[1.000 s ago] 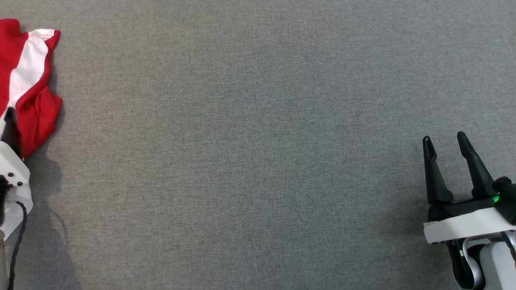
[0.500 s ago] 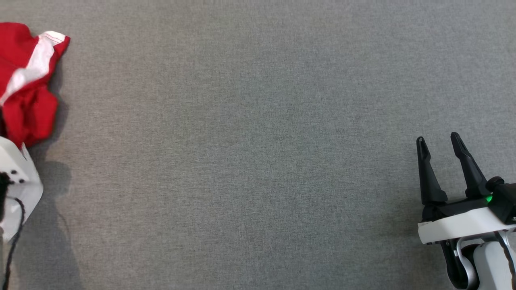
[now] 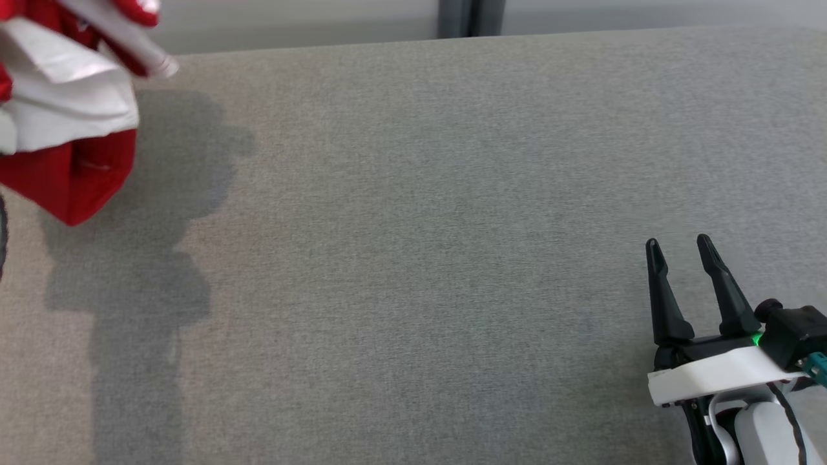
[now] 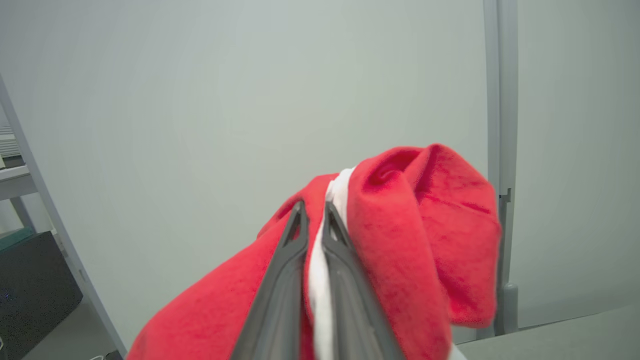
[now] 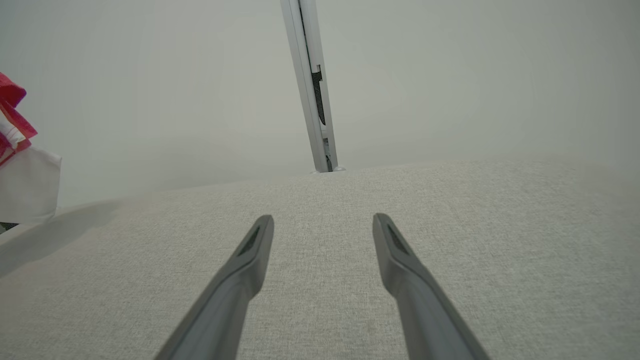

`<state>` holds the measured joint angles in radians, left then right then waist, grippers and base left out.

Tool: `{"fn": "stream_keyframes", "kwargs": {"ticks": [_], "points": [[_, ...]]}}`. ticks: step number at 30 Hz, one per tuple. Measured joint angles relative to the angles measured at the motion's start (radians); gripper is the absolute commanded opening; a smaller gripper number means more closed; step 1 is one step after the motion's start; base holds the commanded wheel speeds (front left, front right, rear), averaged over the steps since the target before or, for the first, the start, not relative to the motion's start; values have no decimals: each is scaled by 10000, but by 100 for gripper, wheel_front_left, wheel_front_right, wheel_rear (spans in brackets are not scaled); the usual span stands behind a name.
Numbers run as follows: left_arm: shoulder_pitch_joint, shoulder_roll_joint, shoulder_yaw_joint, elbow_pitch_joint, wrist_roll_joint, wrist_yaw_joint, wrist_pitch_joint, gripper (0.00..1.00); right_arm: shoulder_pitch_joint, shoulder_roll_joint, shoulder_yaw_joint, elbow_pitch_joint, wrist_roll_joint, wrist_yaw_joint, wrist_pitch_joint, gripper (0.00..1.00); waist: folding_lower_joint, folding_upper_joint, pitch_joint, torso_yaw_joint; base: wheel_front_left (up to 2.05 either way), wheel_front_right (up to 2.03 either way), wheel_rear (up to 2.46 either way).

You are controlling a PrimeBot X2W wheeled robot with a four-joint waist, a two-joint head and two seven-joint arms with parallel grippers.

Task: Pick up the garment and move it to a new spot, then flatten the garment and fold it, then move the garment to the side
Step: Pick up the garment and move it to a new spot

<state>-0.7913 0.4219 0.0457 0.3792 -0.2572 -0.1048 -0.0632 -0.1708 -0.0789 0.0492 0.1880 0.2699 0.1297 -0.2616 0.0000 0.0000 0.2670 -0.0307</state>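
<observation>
The red and white garment (image 3: 71,123) hangs in the air at the far left of the head view, clear of the grey table, with its shadow on the cloth below it. In the left wrist view my left gripper (image 4: 314,212) is shut on a white band of the garment (image 4: 425,240), whose red folds drape around both fingers. My right gripper (image 3: 678,248) hovers open over the table at the lower right, nothing between its fingers. The right wrist view shows that gripper (image 5: 322,220) open and a corner of the garment (image 5: 22,175) at its left edge.
The grey fabric table (image 3: 413,258) stretches wide between the two arms. Its far edge runs along the top of the head view, with a pale wall and a grey upright post (image 3: 459,18) behind. A dark box (image 4: 30,285) sits low left in the left wrist view.
My left gripper closed on the garment and lifted it off the table. The head camera has tilted up, so the table's far edge and the wall now show. The right gripper stayed open.
</observation>
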Motion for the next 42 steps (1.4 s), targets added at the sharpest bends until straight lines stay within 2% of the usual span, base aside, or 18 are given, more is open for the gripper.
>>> {"fn": "stream_keyframes", "kwargs": {"ticks": [3,8,15,20,23,32,33,34,38,42], "points": [[-146,-132,-435,-966,-38,-48,345,0,64,104,21,111,82,0,0,100,0,0,-134,-241,0,0,0],[-624,-798,-1292,-2182,-144,-100,1045,0,142,222,69,222,230,0,0,100,0,0,-331,-789,0,0,0],[-497,-2002,-2560,-2476,-188,-98,1335,0,266,290,102,324,387,0,0,100,0,0,-502,-1699,0,0,0],[390,-2731,-3068,-2029,-288,6,1053,0,380,293,36,416,535,0,0,100,0,0,-557,-2225,0,0,0],[1128,-2982,-3189,-1532,-441,117,675,0,373,303,88,454,573,0,0,100,0,0,-515,-2459,0,0,0],[2847,-3256,-3630,765,-518,234,-454,0,341,301,127,527,644,0,0,100,0,0,-293,-2721,0,0,0],[2917,-3310,-3687,997,-527,219,-646,91,331,301,113,531,642,0,0,100,0,0,-281,-2707,0,0,0],[2928,-3335,-3766,1202,-516,190,-813,100,322,301,115,529,637,0,0,100,0,0,-277,-2678,0,0,0],[2798,-3411,-3854,1522,-391,188,-1613,100,326,305,0,504,426,0,0,100,0,0,-348,-2440,0,0,0],[2553,-3444,-3559,1103,-313,380,-1958,100,411,305,-115,447,303,0,0,100,0,0,-532,-2091,0,0,0]]}}
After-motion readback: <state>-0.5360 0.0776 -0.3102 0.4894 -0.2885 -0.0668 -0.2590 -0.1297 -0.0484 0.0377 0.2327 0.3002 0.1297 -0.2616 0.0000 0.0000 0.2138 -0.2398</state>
